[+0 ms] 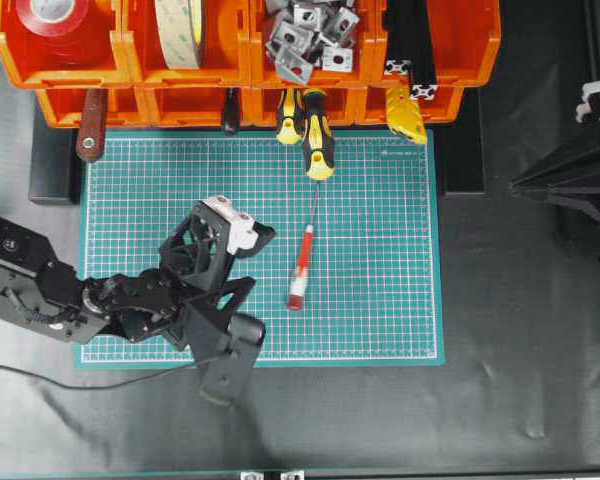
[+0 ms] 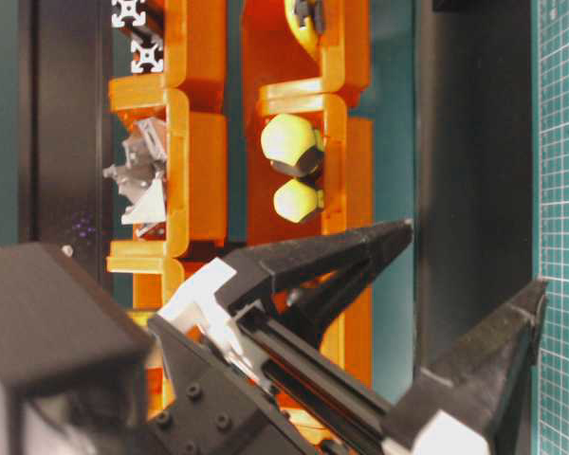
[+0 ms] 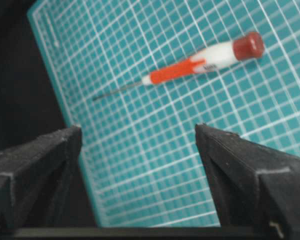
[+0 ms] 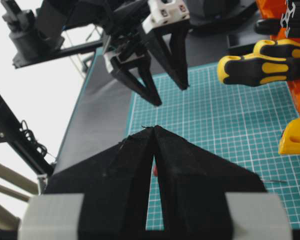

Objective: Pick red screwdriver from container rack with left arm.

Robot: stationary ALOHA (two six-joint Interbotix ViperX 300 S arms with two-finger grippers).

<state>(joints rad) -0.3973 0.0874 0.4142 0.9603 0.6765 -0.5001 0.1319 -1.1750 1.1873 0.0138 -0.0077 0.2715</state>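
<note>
Overhead view, top edge: the container rack (image 1: 245, 60) spans two stacked rows of orange bins. In the upper row you see, from 9 o'clock to 3 o'clock, a red tape roll (image 1: 55, 18), a cream tape roll (image 1: 180, 30), a heap of grey metal brackets (image 1: 305, 35) and black slotted bars (image 1: 415, 45). From the lower row a dark maroon handle (image 1: 91, 125) with a hole juts onto the mat's edge, two yellow-and-black screwdrivers (image 1: 315, 135) stick out at mid-rack, and a yellow part (image 1: 407, 115) shows at the right.

Your left gripper (image 1: 242, 262) hovers above the green cutting mat (image 1: 380, 250) at the lower left; its two black fingers (image 3: 240, 170) are spread wide, and they hold and touch nothing. In the left wrist view the bare grid shows between them.

The red screwdriver (image 1: 301, 268) lies flat on the mat, out of the rack, at about 3 o'clock from the left gripper and near it but clearly apart. Its thin shaft points to 12 o'clock, toward the yellow-and-black handles; its dark red cap points to 6 o'clock.

Your right gripper (image 4: 154, 131), seen from its own wrist camera, has its fingers pressed together at the tips, with nothing between them.
</note>
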